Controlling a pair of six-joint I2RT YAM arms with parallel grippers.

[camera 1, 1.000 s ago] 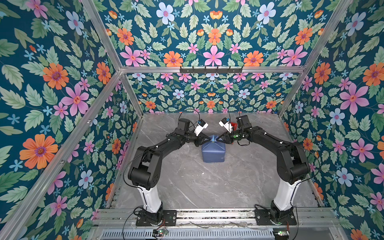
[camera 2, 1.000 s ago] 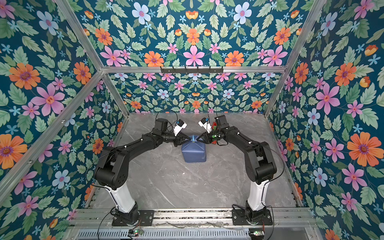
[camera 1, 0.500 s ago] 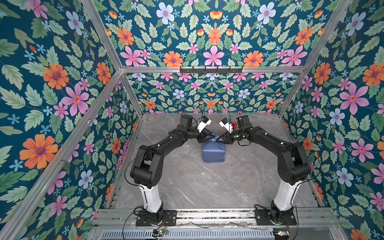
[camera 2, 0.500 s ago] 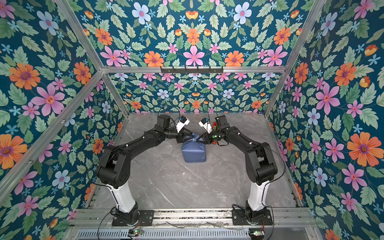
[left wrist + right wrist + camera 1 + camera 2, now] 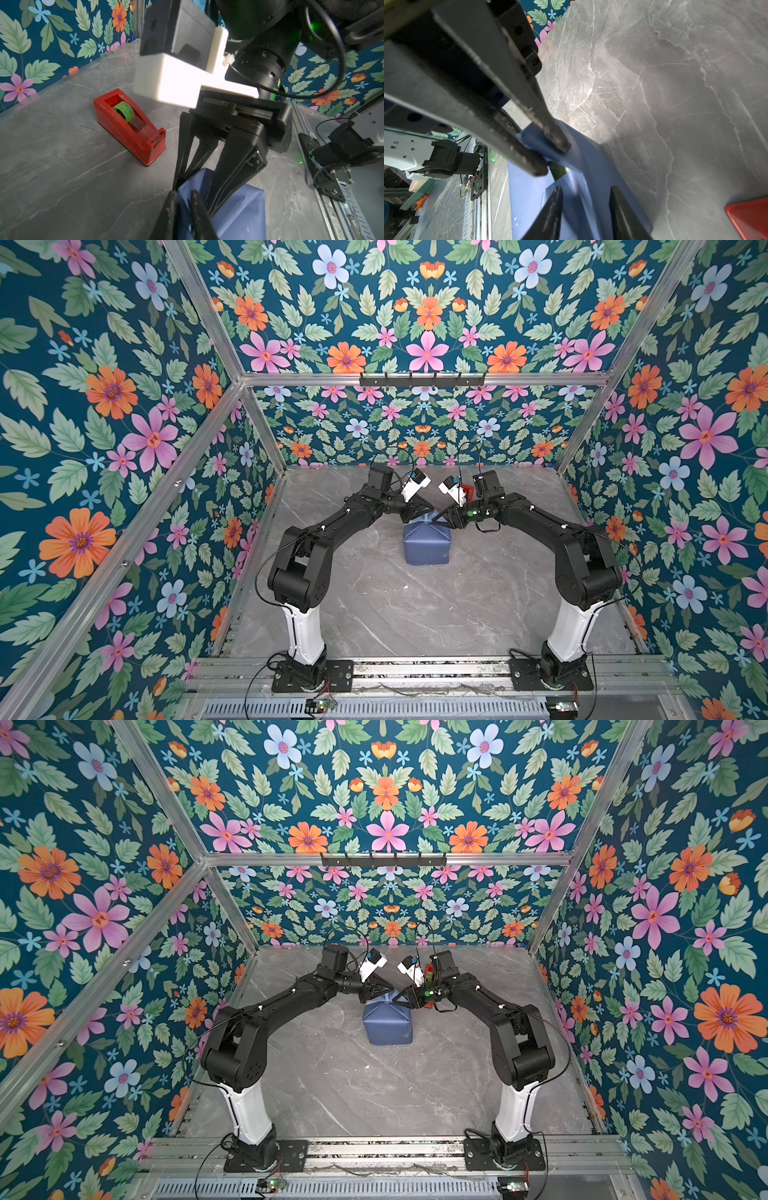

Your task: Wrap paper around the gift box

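As both top views show, the paper [image 5: 427, 545] [image 5: 388, 1025] stands as a squarish slate-blue bundle on the far half of the grey marble bench [image 5: 374, 614], between the arms, its upper folds drawn to a peak. The left pincer [image 5: 430, 511] and the right pincer [image 5: 435, 521] meet at that peak from either side, too small here to read their state. A red tape dispenser [image 5: 468, 490] peeks out behind the right wrist, apart from the bundle. Through the left wrist camera, the left pincer's 2 fingers [image 5: 170, 207] sit close together with a thin flap of the paper [image 5: 239, 214] pressed between them, while the right pincer reaches the same fold with its fingers [image 5: 182, 149] spread apart. The tape dispenser [image 5: 128, 126] lies on bare bench beside the bundle, not touching it, a green roll [image 5: 124, 111] in its well. Through the right wrist camera, the left pincer [image 5: 552, 158] is clamped on a folded flap at the paper's top edge, and the right pincer [image 5: 585, 188] stands apart, its 2 fingers straddling a raised crease; whether they touch it I cannot tell. Just beneath the left pincer's tips a sliver of the olive-green gift box [image 5: 560, 171] shows through a gap in the wrap, so the box sits inside the paper on the bench [image 5: 675, 83]. A red corner of the tape dispenser [image 5: 749, 216] shows at the frame edge.
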